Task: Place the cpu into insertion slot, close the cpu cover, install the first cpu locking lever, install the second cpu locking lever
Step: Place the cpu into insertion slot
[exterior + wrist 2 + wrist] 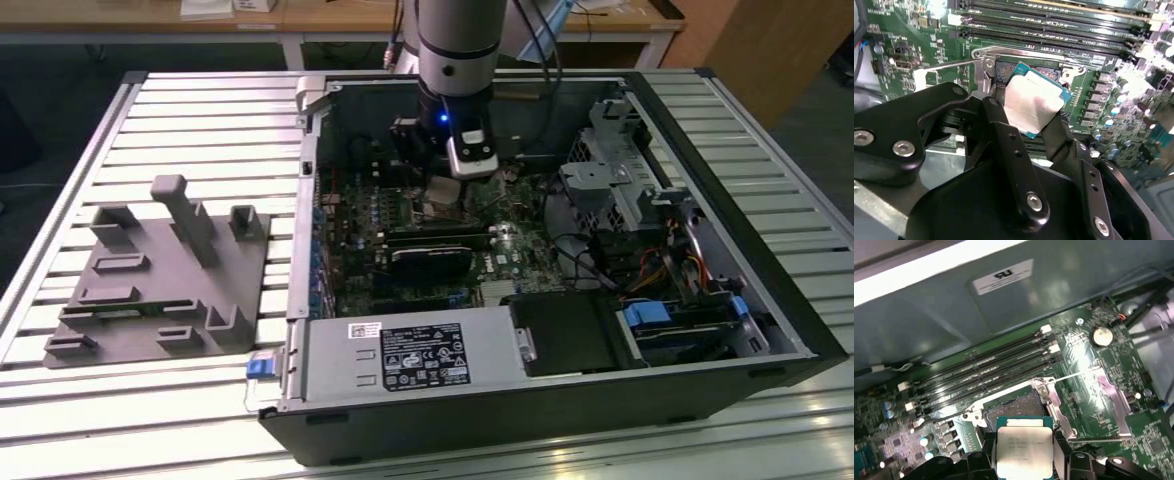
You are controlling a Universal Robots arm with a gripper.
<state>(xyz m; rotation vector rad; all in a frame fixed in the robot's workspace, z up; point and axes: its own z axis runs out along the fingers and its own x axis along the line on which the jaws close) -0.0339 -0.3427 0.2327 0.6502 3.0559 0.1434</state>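
Silvery cpu in the claw hangs above insertion slot.

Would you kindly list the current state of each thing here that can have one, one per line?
gripper: jaws shut on the cpu.
cpu: held over the insertion slot, not yet seated.
insertion slot: uncovered, empty.
cpu cover: swung open, lying beside the slot.
computer case: lying on its side, open on top.
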